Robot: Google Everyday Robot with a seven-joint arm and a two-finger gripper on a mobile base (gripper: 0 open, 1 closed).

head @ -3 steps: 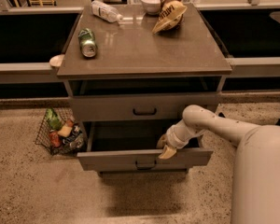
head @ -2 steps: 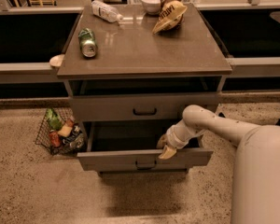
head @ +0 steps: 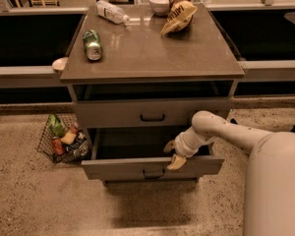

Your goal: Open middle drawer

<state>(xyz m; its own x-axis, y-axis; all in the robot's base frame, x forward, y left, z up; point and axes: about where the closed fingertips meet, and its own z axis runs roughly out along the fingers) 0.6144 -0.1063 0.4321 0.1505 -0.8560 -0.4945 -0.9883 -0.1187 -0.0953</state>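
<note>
1. The gripper (head: 172, 155) sits at the top edge of the middle drawer's front panel, right of that panel's centre. Its two tan fingers (head: 176, 162) stand apart and hold nothing. One tip lies over the face of the panel and the other points back into the drawer's dark inside.
2. The middle drawer (head: 118, 168) is directly under and around the gripper. It is pulled well out of the cabinet, so its open cavity shows behind the gripper.
3. Its small black handle (head: 153, 172) is just below the gripper and to its left as seen here, and the two are not touching.
4. The pale arm (head: 226, 132) runs from the gripper up and to the right, to the robot's large body at the frame's lower right.
5. Just above the gripper is the upper drawer (head: 113, 114) (black handle at its centre), which stands much further in than the middle one.
6. Higher still is the cabinet top (head: 152, 58). On it a green can (head: 92, 44) lies up and to the left of the gripper, with a clear bottle (head: 112, 12) beyond it. A white bowl (head: 159, 3) and a yellow chip bag (head: 179, 14) are almost straight above the gripper at the far edge.
7. Well to the left of the gripper, on the speckled floor, stands a wire basket (head: 45, 144) of packets.
</note>
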